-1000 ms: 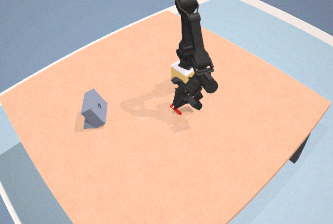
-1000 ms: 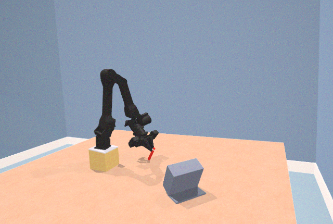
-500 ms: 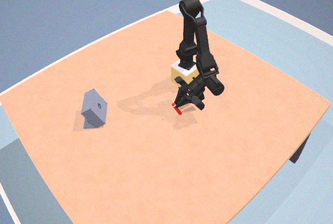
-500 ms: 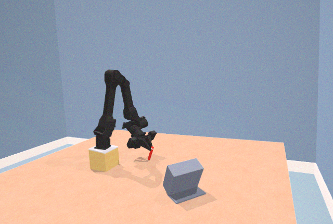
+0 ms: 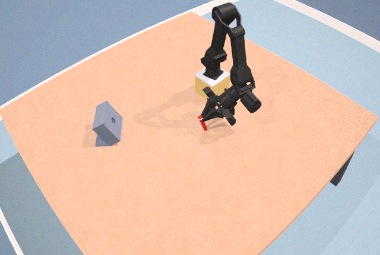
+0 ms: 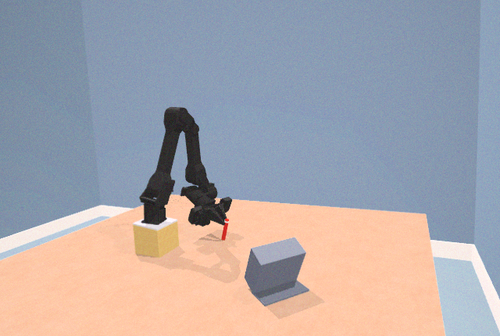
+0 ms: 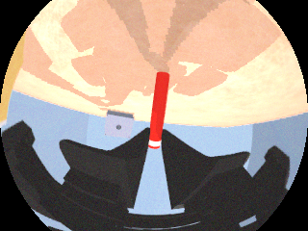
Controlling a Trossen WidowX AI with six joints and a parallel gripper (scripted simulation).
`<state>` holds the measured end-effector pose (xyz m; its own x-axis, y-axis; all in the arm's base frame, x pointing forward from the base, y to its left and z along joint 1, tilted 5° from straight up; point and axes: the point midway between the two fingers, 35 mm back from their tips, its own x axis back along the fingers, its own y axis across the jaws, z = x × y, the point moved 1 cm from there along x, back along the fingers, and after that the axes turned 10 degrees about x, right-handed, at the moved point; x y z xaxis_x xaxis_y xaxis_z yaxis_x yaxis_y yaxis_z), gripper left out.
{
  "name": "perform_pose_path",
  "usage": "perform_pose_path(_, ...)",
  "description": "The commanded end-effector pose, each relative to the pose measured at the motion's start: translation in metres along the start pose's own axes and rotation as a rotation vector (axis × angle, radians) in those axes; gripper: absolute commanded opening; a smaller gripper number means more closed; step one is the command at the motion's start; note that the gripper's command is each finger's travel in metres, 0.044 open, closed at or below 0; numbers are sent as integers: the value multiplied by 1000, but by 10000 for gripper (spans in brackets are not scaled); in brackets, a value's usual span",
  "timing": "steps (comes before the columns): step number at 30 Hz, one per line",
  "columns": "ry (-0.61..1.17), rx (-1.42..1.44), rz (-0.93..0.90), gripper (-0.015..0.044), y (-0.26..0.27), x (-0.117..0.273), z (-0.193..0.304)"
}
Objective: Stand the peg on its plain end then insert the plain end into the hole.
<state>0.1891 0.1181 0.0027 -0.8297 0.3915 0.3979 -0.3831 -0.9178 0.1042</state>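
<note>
Currently, a red peg [image 5: 203, 124] [image 6: 224, 231] [image 7: 160, 106] is being gripped near its white band by the gripper [image 5: 201, 119] [image 6: 226, 223] [image 7: 155, 135], plain end lowermost, well apart from the sloped panel [image 5: 107, 121] [image 6: 276, 269] [image 7: 115, 126], whose hole [image 5: 113, 120] [image 7: 118, 127] is being left unfilled.

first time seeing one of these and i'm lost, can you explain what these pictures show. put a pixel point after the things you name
The black machine is a single robot arm, bolted on a yellow block with a white top [image 5: 200, 75] [image 6: 171, 221]. Its pinching tip, the end effector [image 5: 200, 118] [image 6: 225, 222] [image 7: 155, 137], is closed on a red peg [image 5: 203, 125] [image 6: 224, 232] [image 7: 160, 101], gripping it near its white band. The peg is nearly upright, plain end down; whether it touches the table I can't tell.

One picture looks down from above, one from across the table, and the round one from the arm's wrist.

On the table [image 5: 153, 184] [image 6: 101, 295] [image 7: 265, 103] stands a grey sloped block [image 5: 107, 115] [image 6: 276, 273] [image 7: 113, 126] with one hole in its face.
</note>
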Motion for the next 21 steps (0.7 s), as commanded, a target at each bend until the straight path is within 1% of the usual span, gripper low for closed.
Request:
perform_pose_path(1,45,-1,-6,49,-1,3,-2)
perform_pose_path(14,155,-1,-25,49,-2,9,-9)
perform_pose_path(21,121,-1,-19,49,-2,9,-8)
